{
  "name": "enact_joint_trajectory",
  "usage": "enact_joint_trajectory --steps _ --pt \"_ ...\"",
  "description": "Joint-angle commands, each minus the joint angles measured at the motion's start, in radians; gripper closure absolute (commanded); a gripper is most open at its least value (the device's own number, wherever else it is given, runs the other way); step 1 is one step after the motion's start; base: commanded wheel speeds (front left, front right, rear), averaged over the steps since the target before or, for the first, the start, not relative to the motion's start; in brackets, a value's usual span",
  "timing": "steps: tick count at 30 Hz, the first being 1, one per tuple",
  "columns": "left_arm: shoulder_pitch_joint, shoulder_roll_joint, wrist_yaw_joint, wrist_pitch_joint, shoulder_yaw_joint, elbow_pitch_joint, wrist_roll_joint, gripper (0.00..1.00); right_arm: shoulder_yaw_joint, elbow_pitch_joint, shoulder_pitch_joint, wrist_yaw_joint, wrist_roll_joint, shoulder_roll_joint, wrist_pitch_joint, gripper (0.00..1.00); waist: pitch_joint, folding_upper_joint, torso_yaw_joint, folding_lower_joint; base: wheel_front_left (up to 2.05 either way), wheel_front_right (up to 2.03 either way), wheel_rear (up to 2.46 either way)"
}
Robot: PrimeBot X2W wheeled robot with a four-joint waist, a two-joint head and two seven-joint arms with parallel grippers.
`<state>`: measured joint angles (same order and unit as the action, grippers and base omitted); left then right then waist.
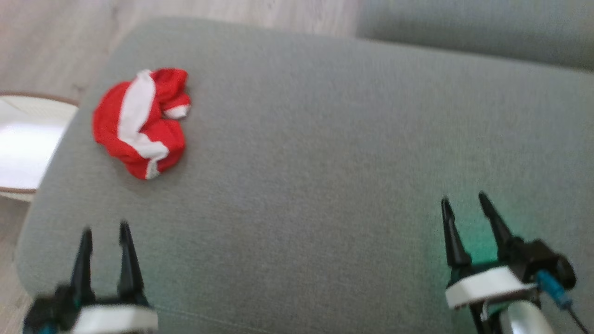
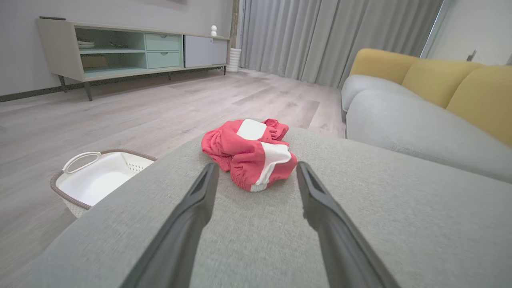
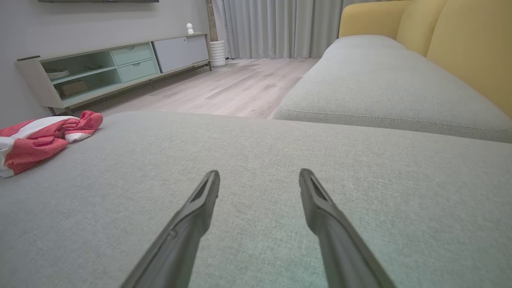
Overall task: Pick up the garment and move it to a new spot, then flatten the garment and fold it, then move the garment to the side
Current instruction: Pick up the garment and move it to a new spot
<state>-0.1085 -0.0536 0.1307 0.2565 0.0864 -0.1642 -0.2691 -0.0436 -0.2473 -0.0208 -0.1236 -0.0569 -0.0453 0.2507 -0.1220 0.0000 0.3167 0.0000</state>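
Note:
The garment (image 1: 141,121) is a crumpled red piece with white stripes, lying on the far left part of a grey sofa cushion (image 1: 325,139). My left gripper (image 1: 105,228) hovers open at the near left, well short of the garment, nothing between its fingers. In the left wrist view the garment (image 2: 250,152) sits straight ahead, just beyond the open left gripper (image 2: 257,169). My right gripper (image 1: 464,198) is open over the bare cushion at the near right. The right wrist view has the garment (image 3: 42,138) far off to the left of the open right gripper (image 3: 259,175).
A white laundry basket (image 1: 25,139) stands on the wooden floor left of the cushion (image 2: 280,240). A second grey seat (image 3: 384,92) with yellow back cushions (image 2: 440,76) lies to the right. A low cabinet (image 2: 128,50) and curtains line the far wall.

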Motion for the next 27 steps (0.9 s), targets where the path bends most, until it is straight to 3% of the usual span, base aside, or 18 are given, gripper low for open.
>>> enact_joint_trajectory --steps 1,7,10,17,24,25,27 --pt "0.11 -0.035 -0.003 0.0 0.032 -0.002 0.002 0.0 -0.015 0.044 0.06 -0.007 0.014 -0.014 0.011 0.0 -0.097 0.0 -0.038 0.0 0.0 0.0 0.0" --pt "0.379 -0.139 -0.002 -0.149 0.037 -0.151 -0.049 0.0 0.004 0.069 0.099 -0.007 0.036 -0.057 0.011 0.0 -0.234 0.0 -0.067 0.0 0.0 0.0 0.0" --pt "0.511 -0.183 -0.022 -0.238 0.041 -0.241 -0.049 0.0 0.012 0.08 0.111 -0.007 0.044 -0.075 0.011 0.0 -0.28 0.0 -0.083 0.0 0.0 0.0 0.0" --pt "0.737 -0.239 -0.107 -0.403 0.049 -0.478 -0.042 0.0 0.015 0.107 0.125 -0.007 0.047 -0.097 0.01 0.0 -0.326 0.0 -0.113 0.0 0.0 0.0 0.0" --pt "0.833 -0.267 -0.131 -0.487 0.028 -0.662 -0.028 0.0 0.009 0.122 0.137 -0.007 0.044 -0.104 0.001 0.0 -0.334 0.0 -0.139 0.0 0.0 0.0 0.0" --pt "0.842 -0.269 -0.129 -0.495 0.026 -0.689 -0.029 0.51 0.007 0.122 0.138 -0.007 0.043 -0.104 0.0 0.0 -0.331 0.0 -0.143 0.0 0.0 0.0 0.0" --pt "0.857 -0.275 -0.114 -0.504 0.024 -0.73 -0.036 1.0 0.005 0.119 0.14 -0.007 0.04 -0.1 0.0 0.0 -0.321 0.0 -0.153 0.0 0.0 0.0 0.0"
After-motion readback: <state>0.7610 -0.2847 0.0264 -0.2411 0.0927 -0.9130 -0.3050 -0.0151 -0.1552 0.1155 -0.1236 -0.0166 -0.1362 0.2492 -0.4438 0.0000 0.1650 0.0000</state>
